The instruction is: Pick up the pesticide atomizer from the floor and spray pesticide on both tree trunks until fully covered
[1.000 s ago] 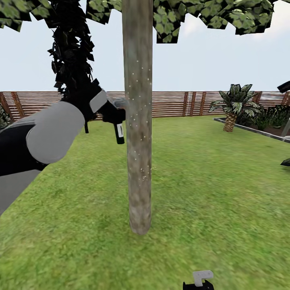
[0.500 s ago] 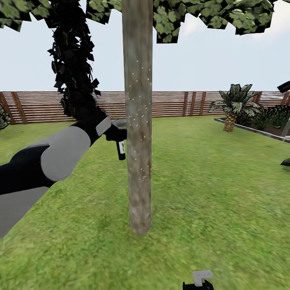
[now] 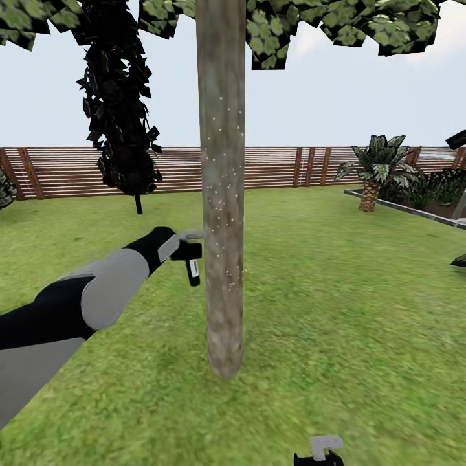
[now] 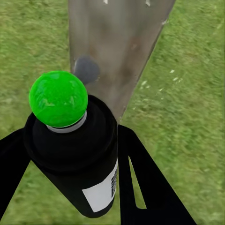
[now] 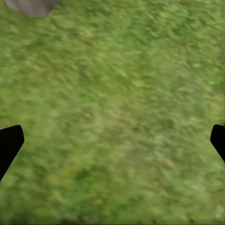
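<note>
Black pesticide atomizer (image 3: 192, 262) hangs upright, nozzle close to the white-specked grey-brown tree trunk (image 3: 222, 194).

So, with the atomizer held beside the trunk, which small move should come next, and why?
Probably lower the left gripper a little further and spray. The atomizer sits at mid-height beside the tree trunk; white specks dot the upper and middle trunk, while the part near the lawn looks bare.

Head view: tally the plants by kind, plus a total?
Tree with bare grey-brown trunk: 1
Dark narrow cypress: 1
Short palm: 1
Total: 3
Low greenery in the bed beside the palm is too small to sort, so it is left out.
</note>
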